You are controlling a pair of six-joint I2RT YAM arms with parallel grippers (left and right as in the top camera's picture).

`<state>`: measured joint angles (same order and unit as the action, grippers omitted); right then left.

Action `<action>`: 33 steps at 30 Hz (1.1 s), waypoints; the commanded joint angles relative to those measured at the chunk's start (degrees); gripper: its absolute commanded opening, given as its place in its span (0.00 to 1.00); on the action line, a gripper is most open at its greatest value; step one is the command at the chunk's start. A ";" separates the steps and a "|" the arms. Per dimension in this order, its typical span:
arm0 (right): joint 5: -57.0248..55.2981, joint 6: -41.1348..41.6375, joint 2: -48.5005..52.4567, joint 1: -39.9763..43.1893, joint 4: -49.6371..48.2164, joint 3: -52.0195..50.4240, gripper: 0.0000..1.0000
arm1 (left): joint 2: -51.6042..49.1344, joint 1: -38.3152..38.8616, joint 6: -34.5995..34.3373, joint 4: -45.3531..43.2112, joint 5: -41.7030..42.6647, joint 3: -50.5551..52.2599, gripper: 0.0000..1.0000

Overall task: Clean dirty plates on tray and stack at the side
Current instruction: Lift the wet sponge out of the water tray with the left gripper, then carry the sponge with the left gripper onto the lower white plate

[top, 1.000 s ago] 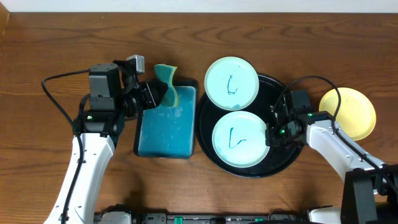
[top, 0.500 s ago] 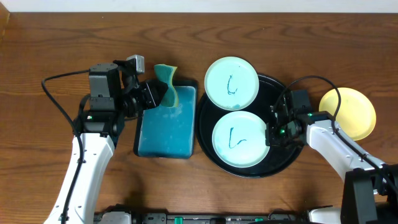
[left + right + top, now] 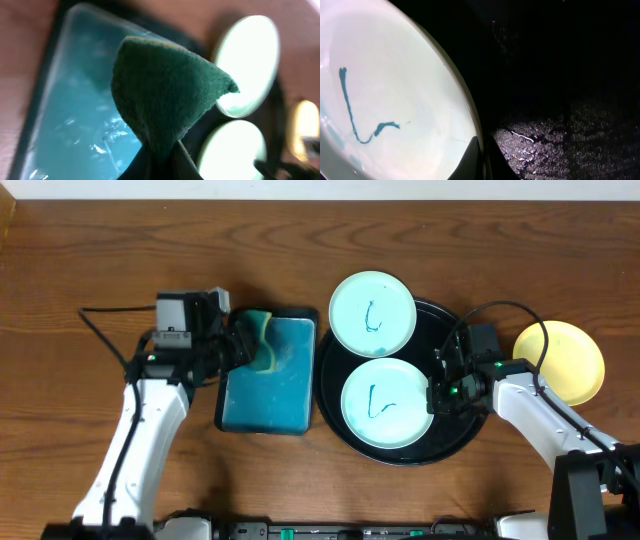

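My left hand (image 3: 245, 350) is clenched on a folded green-and-yellow sponge (image 3: 262, 345), holding it over the far end of the small rectangular black tray with the blue inside (image 3: 272, 395). From the left wrist camera, the sponge's dark green scrubbing face (image 3: 165, 95) bulges up out of the fingers. The large round black tray with the raised rim (image 3: 440, 340) sits on the wooden tabletop (image 3: 80, 260) just right of the rectangular one. A pale mint-white round plate (image 3: 387, 404) lies flat inside it on the near side and carries a thin teal tick-shaped stroke. The right wrist camera shows that stroke's small blot on the glossy face (image 3: 395, 100). A second mint-white round plate (image 3: 373, 313) rests across the black tray's far-left rim and bears a short teal hook mark. My right hand (image 3: 437, 395) is pinched on the right edge of the near plate. A pale yellow round plate (image 3: 560, 362) lies on the tabletop, right of the tray.
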<state>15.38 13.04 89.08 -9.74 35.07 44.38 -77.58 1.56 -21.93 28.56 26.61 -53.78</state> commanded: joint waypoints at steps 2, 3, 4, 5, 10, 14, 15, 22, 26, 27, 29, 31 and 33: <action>-0.57 0.63 -0.57 -0.55 -0.11 -0.28 0.01 | -5.20 -0.09 -5.18 2.16 -7.87 0.04 0.08; -0.55 0.66 -0.57 -0.55 -0.13 -0.28 0.01 | -6.56 0.22 -5.18 2.27 -7.85 0.04 0.07; -0.55 0.63 -0.57 -0.55 -0.13 -0.28 0.01 | -7.65 0.61 -5.18 2.27 -7.85 0.04 0.08; -0.55 0.63 -0.57 -0.55 -0.13 -0.28 0.01 | -8.48 1.05 -5.18 2.27 -7.85 0.04 0.08; -0.55 0.66 -0.57 -0.55 -0.11 -0.28 0.01 | -10.08 3.80 -5.16 2.25 -9.97 0.04 0.07; -0.57 0.63 -0.57 -0.55 -0.13 -0.28 0.01 | -10.03 5.53 -5.14 2.29 -12.57 0.04 0.07; -0.57 0.63 -0.57 -0.55 -0.13 -0.28 0.01 | -10.03 5.84 -5.14 2.29 -12.55 0.04 0.07; -0.57 0.63 -0.57 -0.55 -0.20 -0.28 0.01 | -10.03 11.43 -4.72 7.04 -19.52 -2.54 0.07; -0.55 0.63 -0.57 -0.55 -0.35 -0.28 0.01 | -10.05 15.19 -3.02 8.98 -22.36 -5.03 0.07; -0.55 0.66 -0.57 -0.55 -0.37 -0.28 0.01 | -10.05 16.44 -2.19 9.22 -22.43 -5.86 0.07; -0.55 0.66 -0.57 -0.55 -0.35 -0.28 0.01 | -10.05 18.91 -0.87 9.68 -22.40 -7.48 0.07; -0.55 0.66 -0.57 -0.55 -0.37 -0.28 0.01 | -10.05 21.31 0.26 9.77 -22.34 -8.81 0.07; -0.55 0.66 -0.57 -0.55 -0.37 -0.28 0.01 | -10.05 23.89 0.70 9.22 -21.81 -9.27 0.08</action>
<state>15.35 13.04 89.08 -9.74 34.85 44.38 -87.99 21.80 -23.79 37.98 5.58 -60.51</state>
